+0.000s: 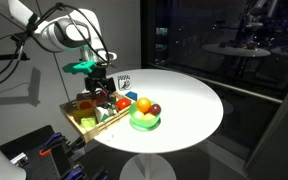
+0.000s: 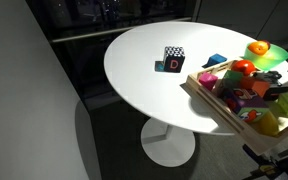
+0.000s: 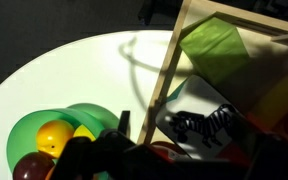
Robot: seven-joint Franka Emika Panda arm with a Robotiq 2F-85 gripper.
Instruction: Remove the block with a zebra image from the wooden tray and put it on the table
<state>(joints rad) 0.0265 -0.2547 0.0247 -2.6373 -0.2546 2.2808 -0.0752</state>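
In the wrist view the block with a zebra image (image 3: pixel 206 125) lies in the wooden tray (image 3: pixel 168 75), white zebra face up, close to the tray's rim. My gripper (image 3: pixel 199 140) hangs low over it, with a dark finger on each side, and looks open. In an exterior view the gripper (image 1: pixel 100 82) is down over the tray (image 1: pixel 84 124), and the zebra block shows among the toys. The tray also shows in an exterior view (image 2: pixel 216 104) at the edge of the white round table (image 2: pixel 144 75).
A green bowl (image 1: pixel 144 122) with toy fruits stands beside the tray and also shows in the wrist view (image 3: pixel 34 128). A black-and-white block with a red letter (image 2: pixel 173 60) and a blue piece (image 2: pixel 215 61) lie on the table. Several coloured toys fill the tray.
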